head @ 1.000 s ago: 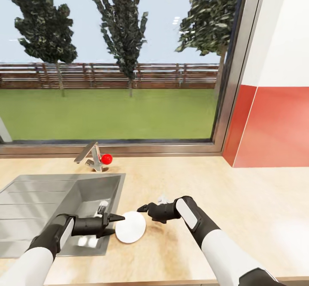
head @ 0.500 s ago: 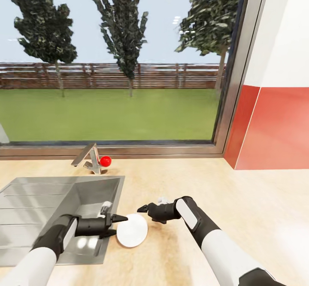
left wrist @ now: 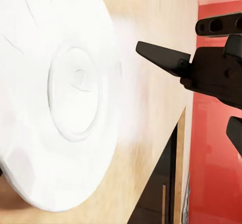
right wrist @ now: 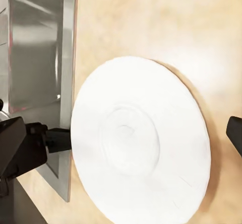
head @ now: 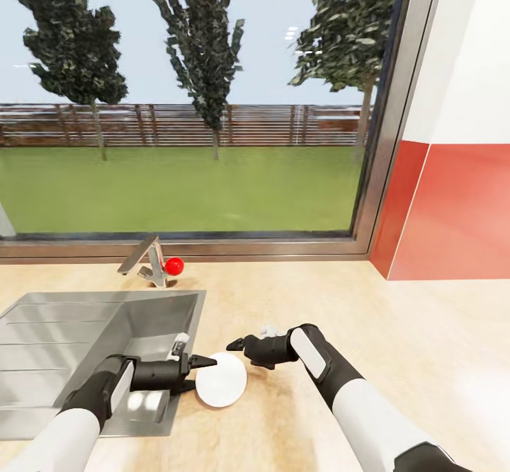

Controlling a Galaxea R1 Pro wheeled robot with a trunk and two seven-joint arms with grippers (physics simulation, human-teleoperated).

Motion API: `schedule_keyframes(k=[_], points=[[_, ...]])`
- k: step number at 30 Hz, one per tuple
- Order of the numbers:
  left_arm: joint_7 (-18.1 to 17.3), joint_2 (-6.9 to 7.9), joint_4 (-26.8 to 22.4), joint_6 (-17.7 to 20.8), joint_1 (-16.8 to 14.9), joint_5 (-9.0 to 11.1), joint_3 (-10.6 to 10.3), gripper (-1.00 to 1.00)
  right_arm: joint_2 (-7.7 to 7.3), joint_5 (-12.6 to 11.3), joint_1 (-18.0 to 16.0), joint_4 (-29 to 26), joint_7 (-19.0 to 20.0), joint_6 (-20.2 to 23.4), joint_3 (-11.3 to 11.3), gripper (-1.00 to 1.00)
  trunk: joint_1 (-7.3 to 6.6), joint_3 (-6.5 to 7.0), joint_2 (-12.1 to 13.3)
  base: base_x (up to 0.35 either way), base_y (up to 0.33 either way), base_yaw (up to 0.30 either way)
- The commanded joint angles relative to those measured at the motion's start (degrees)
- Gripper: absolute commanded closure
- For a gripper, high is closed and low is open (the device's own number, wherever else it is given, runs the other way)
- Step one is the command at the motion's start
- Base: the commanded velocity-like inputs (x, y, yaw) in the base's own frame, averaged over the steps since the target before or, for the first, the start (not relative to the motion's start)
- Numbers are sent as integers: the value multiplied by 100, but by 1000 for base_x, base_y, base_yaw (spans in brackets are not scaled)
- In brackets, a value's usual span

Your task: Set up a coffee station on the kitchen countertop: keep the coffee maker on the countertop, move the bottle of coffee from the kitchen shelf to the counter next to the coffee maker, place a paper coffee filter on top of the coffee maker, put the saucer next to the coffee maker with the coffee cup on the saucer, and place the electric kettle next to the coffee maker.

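1. White saucer (head: 222,379) is sitting farther toward the robot's right than 1 s ago, now clear of the sink (head: 85,330) rim & fully on the kitchen countertop (head: 397,330).
2. Left gripper (head: 202,373) is moving with it, having shifted the same way since the earlier frames; its fingers are wide open at the saucer's near edge, not clamping it.
3. Right gripper (head: 237,345) is staying put vs. earlier, hovering just past the saucer's far edge, not touching; one fingertip (left wrist: 156,55) is showing in left wrist cam, so can't tell how wide it's standing.
4. Saucer in right wrist cam (right wrist: 138,146): plain round disc w/ shallow centre well, lying on light wood, just beside the steel sink wall (right wrist: 40,48).
5. Faucet (head: 145,260) w/ red knob is standing behind the sink, under the window.
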Motion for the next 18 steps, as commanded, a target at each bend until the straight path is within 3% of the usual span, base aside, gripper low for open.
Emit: schedule_keyframes(k=[1, 4, 8, 18], points=[[-37, -4, -2, 49, -6, -37, 24, -100, 0, 55, -6, 0, 46, 14, -1, -100, 4, -14, -14, 0, 0, 0], [-37, -7, -2, 54, -6, -36, -31, -100, 0, 55, -6, 0, 46, 14, -1, -100, 4, -14, -14, 0, 0, 0], [-58, -5, -2, 57, -6, -29, -416, -100, 0, 55, -7, -2, 46, 14, -1, -100, 4, -14, -14, 0, 0, 0], [-81, -1, -2, 58, -8, -19, -499, -100, 0, 55, -6, -2, 46, 14, -1, -100, 4, -14, -14, 0, 0, 0]])
